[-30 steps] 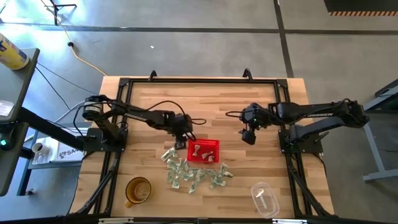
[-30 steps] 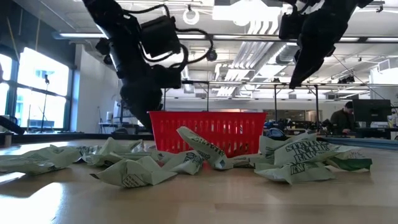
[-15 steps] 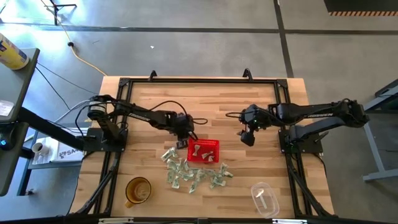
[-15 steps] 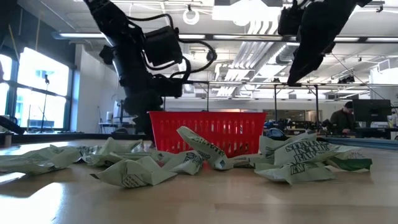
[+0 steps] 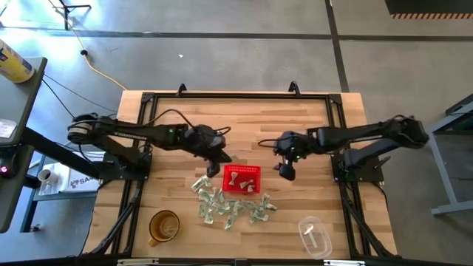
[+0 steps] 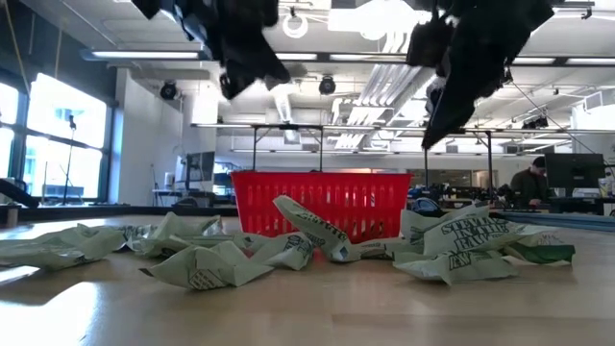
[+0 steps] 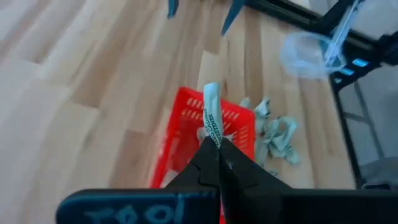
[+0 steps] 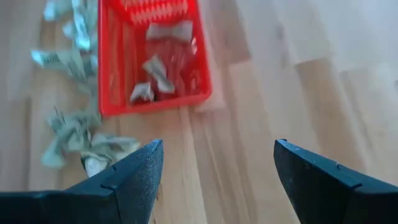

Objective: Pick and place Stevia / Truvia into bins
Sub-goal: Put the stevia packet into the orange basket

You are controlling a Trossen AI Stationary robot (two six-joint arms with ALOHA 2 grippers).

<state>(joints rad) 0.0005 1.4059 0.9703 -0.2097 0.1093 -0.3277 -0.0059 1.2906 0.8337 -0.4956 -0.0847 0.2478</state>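
The red basket (image 5: 242,179) stands mid-table with a few Stevia packets (image 8: 158,71) lying on its floor. More crumpled pale green and white packets (image 5: 222,205) lie loose on the wood at its near side. My left gripper (image 5: 219,164) hangs above the table at the basket's left end, shut on one packet (image 7: 212,112). My right gripper (image 5: 287,171) hovers to the right of the basket, open, with nothing between its fingers (image 8: 323,180). My left gripper pinches one end of a single packet (image 7: 214,138) between its two shut fingertips. The fingers slant downward, coming from the table's left. The rest of the packet sticks out past the fingertips, lifted clear of the table, over the basket's left end (image 7: 180,134).
An amber cup (image 5: 164,225) stands near the front left. A clear cup (image 5: 314,235) lies at the front right. Black frame rails (image 5: 236,97) border the tabletop. Bare wood lies between the basket and the far rail.
My left gripper has shut on a packet beside the basket's left end and risen, lifting the packet clear of the table. My right gripper, still open, has moved toward the basket and the table's near edge, tipping further down.
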